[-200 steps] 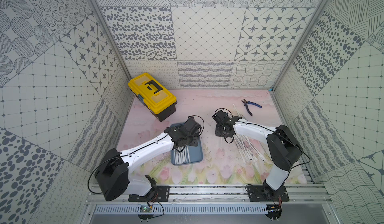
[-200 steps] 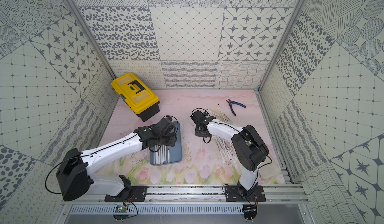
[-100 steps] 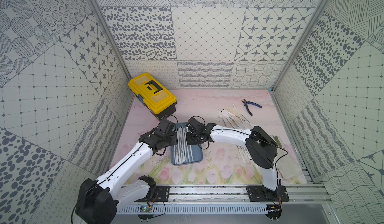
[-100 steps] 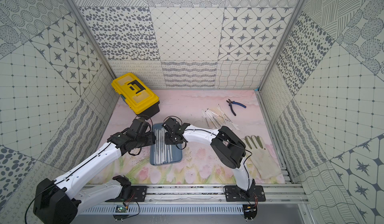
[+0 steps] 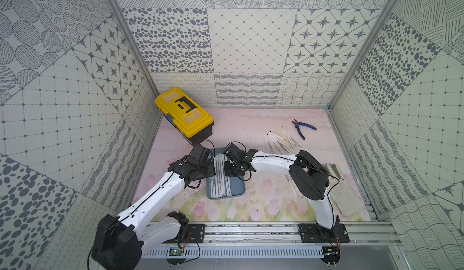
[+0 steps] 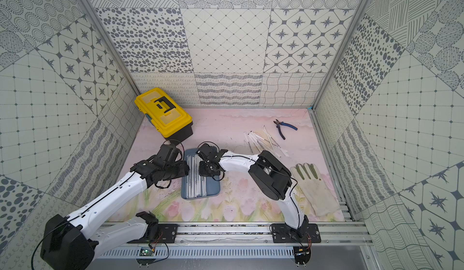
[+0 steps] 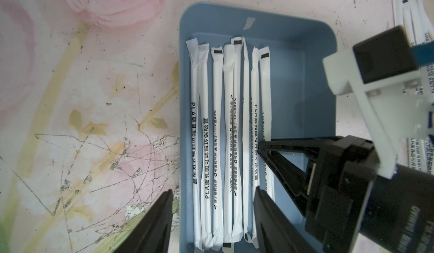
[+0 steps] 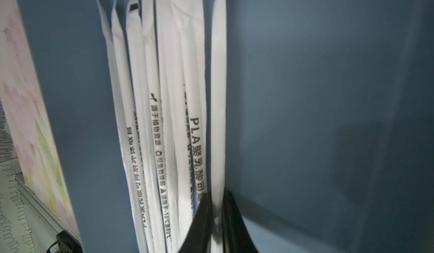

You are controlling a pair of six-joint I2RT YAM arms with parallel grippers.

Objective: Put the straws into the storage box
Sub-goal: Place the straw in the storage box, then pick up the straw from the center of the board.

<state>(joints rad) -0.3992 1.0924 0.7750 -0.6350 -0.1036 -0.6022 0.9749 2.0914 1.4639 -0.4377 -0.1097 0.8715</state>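
Ok, going left to right. First the left arm (image 5: 160, 188): from its base at the front rail it folds back out to a sharply bent elbow at the front left, then the forearm runs diagonally to the box, wrist folded down at the edge of the storage box (image 5: 238, 191). The left end effector (image 7: 212, 190) has its fingers well apart with nothing in them. One finger is over the desk (image 7: 94, 122) just outside the box wall and the other is over the inside, so the wall and a few of the straws (image 7: 218, 122) sit below the gap. The yellow toolbox (image 5: 184, 112) is close behind that end effector.

Those straws lie side by side along the box, bunched on the half nearer the left end effector. The half nearer the right one is bare blue floor.

Then the right arm (image 5: 273, 164): it goes up from its base to a high bent elbow, and the white forearm runs across to the box with the wrist tipped down. The right end effector (image 8: 216, 197) is low inside the box, fingers pinched in on a single straw (image 8: 217, 99) at the outer edge of the row, lined up with the rest.

To the right of the right end effector, the loose straws (image 5: 278, 140) lie fanned on the desk, with blue-handled pliers (image 5: 302, 128) just beyond them. A work glove (image 5: 344, 196) lies flat out past the right arm's elbow.
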